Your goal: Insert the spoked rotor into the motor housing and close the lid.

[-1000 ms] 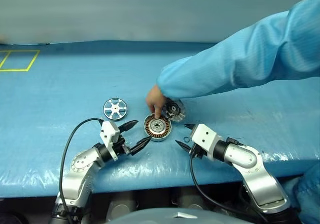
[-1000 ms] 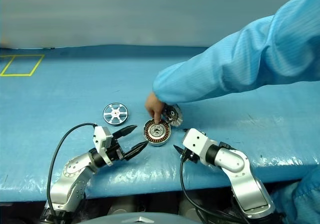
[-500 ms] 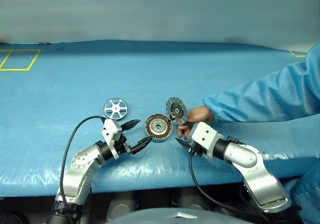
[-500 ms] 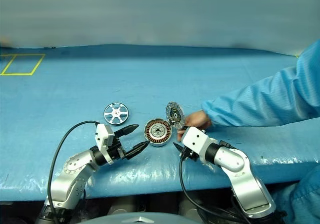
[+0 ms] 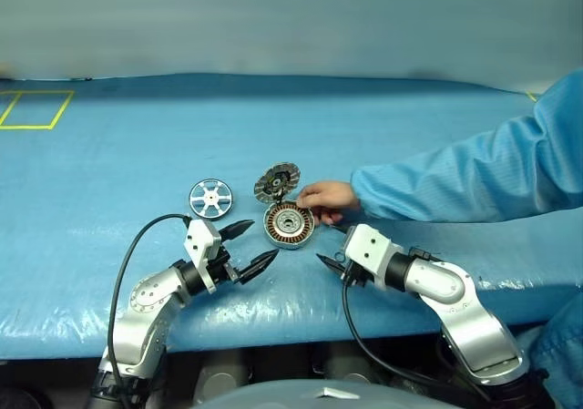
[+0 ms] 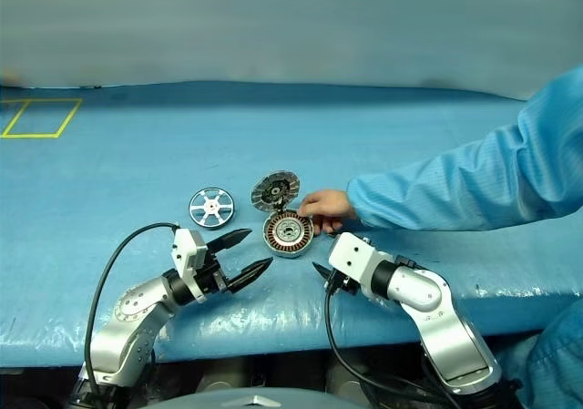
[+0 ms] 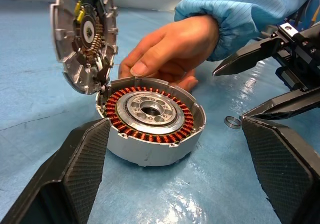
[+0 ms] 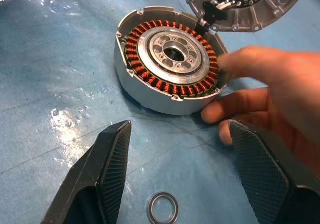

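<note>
Nothing of the job is done yet. On the blue table (image 5: 109,168) a person's hand (image 5: 324,196) rests against the far right side of the motor housing (image 5: 289,225), whose lid (image 5: 276,183) stands tipped up at its far rim, windings bare. The spoked rotor (image 5: 210,198) lies flat to the left of the housing, untouched. My left gripper (image 5: 248,246) hovers just left of the housing, fingers wide apart and empty; my right gripper (image 5: 330,245) waits at its right, fingers apart, empty. A small ring (image 8: 163,207) lies near it.
</note>
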{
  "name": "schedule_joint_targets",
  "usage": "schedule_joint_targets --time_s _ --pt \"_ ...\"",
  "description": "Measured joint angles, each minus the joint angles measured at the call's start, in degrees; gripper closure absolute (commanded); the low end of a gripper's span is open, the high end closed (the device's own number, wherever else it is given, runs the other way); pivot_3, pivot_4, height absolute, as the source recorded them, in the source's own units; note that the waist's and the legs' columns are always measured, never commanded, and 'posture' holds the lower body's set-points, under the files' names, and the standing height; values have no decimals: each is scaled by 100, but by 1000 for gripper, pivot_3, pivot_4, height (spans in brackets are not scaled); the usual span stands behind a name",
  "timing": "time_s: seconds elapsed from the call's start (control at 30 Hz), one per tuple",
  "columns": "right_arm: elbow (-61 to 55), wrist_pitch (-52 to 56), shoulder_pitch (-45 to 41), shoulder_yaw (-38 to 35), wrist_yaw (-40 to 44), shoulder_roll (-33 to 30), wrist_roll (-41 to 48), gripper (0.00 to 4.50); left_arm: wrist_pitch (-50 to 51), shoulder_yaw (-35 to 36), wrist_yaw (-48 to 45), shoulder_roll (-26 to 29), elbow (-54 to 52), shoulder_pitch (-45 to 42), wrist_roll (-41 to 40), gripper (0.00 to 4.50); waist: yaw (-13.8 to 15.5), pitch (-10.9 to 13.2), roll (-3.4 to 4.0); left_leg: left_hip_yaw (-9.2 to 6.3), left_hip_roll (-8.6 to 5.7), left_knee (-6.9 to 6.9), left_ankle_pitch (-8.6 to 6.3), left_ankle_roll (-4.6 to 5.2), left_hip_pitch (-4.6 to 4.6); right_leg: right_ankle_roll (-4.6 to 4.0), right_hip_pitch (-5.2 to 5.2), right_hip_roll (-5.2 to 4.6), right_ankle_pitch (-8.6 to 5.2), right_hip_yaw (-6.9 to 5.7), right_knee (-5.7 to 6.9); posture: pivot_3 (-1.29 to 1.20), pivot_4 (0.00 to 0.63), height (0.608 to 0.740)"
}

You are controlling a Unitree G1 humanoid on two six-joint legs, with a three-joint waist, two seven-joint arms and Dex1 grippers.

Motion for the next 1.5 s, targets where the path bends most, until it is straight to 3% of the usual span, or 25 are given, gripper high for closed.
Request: schedule_joint_targets --time_s 1.17,1.3,1.5 --pt "178 -4 -179 177 -90 -88 44 1223 -46 -52 -87 36 0 -2 21 0 1 0 0 0 0 0 0 0 0 0 2 2 0 0 1 0 150 740" --pt "184 -4 -237 195 -91 -94 41 1223 165 -99 -123 574 -385 -61 231 0 -1 2 -3 0 2 0 1 -1 0 0 0 3 0 0 3 0 150 740" --pt "225 -15 -306 230 -95 -88 42 1223 1903 324 -233 2250 -1762 -950 -18 0 7 6 -8 -2 2 -1 3 -5 1 0 0 3 0 0 0 0 150 740"
